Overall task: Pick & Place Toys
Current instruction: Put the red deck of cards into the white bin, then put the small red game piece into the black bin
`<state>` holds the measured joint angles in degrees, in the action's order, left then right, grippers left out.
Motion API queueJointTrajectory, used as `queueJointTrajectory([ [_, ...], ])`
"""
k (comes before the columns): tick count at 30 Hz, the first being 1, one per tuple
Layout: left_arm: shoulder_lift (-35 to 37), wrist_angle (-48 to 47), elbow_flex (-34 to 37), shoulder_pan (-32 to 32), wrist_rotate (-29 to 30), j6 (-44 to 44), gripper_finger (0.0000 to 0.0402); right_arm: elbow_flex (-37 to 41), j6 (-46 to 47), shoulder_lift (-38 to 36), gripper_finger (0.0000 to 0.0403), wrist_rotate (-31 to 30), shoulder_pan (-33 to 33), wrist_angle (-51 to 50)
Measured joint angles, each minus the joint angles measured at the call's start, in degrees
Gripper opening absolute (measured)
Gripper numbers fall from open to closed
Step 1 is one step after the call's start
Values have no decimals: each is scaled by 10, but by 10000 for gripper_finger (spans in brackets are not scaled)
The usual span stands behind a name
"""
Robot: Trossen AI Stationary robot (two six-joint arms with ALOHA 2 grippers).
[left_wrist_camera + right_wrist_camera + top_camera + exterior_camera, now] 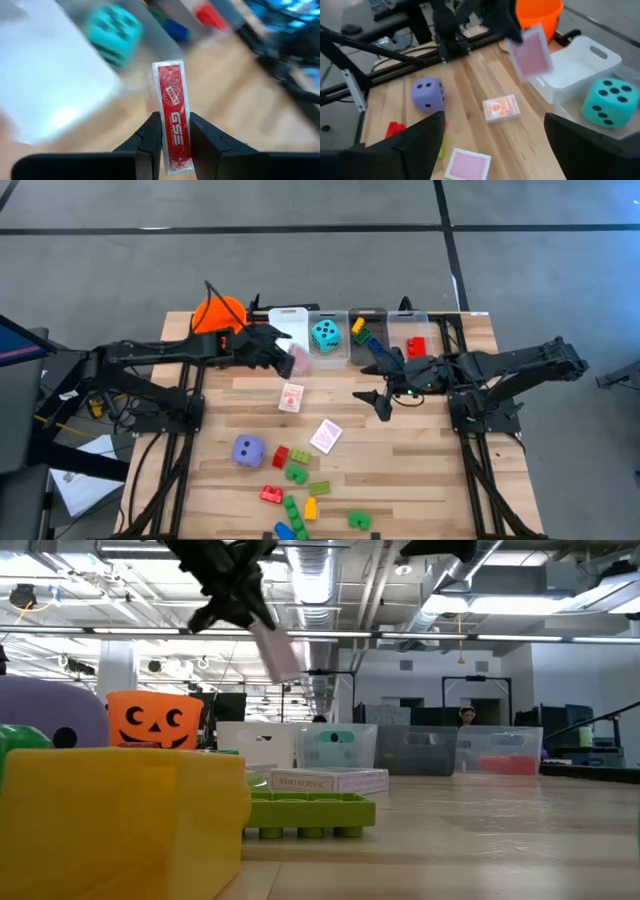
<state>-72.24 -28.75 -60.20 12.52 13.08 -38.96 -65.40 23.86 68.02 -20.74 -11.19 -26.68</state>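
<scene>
My left gripper (pixel 287 356) is shut on a pink-backed pack of playing cards (pixel 298 361), held in the air just near of the white bin (pixel 288 326). The pack also shows in the low view (pixel 278 650) and the right wrist view (pixel 532 52). My right gripper (pixel 381 404) is open and empty above the table's middle right. Two more card packs (pixel 291 397) (pixel 326 435) lie flat on the table. A purple die (pixel 248 450) and several bricks (pixel 296 473) lie toward the near edge. A teal die (pixel 325 334) sits in a clear bin. My left gripper pinches the card pack between its two fingers (pixel 150 142), one on each broad face, at the pack's near end. The narrow red-labelled side (pixel 175 115) faces the wrist camera. The fingers come slanting down from the table's left. The pack is lifted clear and slants down beyond the fingertips (pixel 278 650).
An orange bucket (pixel 218 313) stands at the far left. To its right, along the far edge, stand the white bin, the clear bin with the teal die, a bin with yellow, green and blue bricks (pixel 362 335) and a bin with a red brick (pixel 415 345).
</scene>
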Motion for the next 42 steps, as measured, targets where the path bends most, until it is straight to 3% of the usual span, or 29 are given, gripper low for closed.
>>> queueJointTrajectory([
  [7, 26, -14, 0, 51, 118, 134, 65, 0, 2, 6, 331, 0, 0, 6],
  [14, 14, -18, 0, 82, 117, 267, 69, 0, 2, 6, 331, -1, 0, 6],
  [22, 4, 26, -1, 81, 120, 394, 204, 0, 2, 6, 331, -3, 1, 8],
  [28, 5, 53, -1, 80, 115, 351, 275, 0, 12, 6, 331, -3, 1, 10],
  [33, 6, 52, -1, 80, 9, 241, 292, 0, 19, 6, 331, -3, 1, 9],
  [37, 6, 53, -1, 75, -117, 187, 290, 0, 18, 6, 331, -3, 1, 8],
  [42, 6, 52, -1, 48, -216, 144, 290, 0, 17, 6, 331, -3, 1, 6],
])
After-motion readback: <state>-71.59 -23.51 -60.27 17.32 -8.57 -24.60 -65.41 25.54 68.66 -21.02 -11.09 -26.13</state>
